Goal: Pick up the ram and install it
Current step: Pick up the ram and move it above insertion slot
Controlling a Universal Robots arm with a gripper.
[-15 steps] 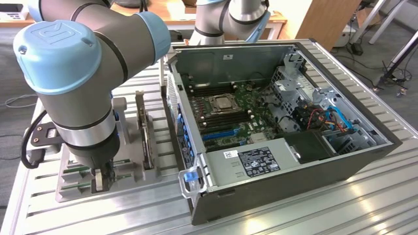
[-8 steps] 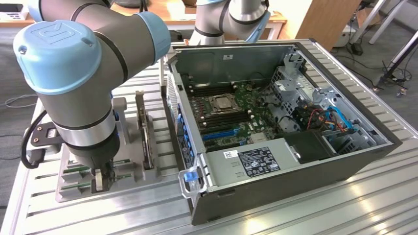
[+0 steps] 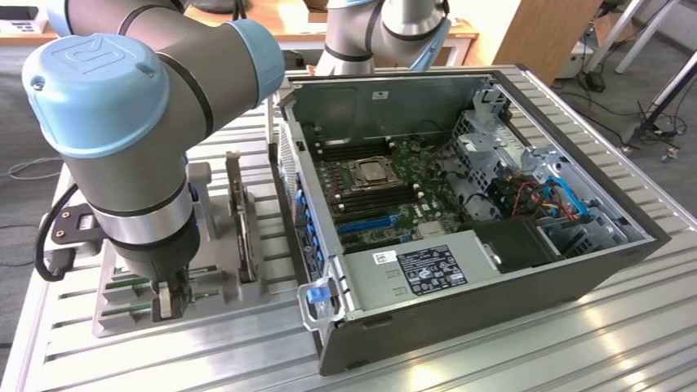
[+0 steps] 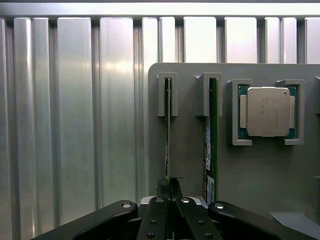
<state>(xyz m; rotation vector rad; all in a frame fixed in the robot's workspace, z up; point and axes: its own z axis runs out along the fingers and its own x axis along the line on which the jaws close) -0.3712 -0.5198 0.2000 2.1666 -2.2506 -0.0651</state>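
Ram (image 4: 168,130) stands on its long edge in a slot of the grey holder (image 4: 190,150), and we see the jaws pressed together on it, pinching the thin board near one end, with the rest of the stick running away from them along its slot. It sits in the slot farther from the processor (image 4: 268,111). A second stick (image 4: 213,145) stands on edge in the slot between the two, just beside the jaws but apart from them. The processor lies flat in its own square recess of the same holder. The holder rests on the ribbed metal tabletop (image 4: 75,125). In the exterior view we find the arm (image 3: 142,122) at that view's left, its last segment pointing straight down so that the jaws reach down into the holder. The open computer case (image 3: 610,269) lies on the tabletop at the exterior view's right, near the holder but not touching the arm.
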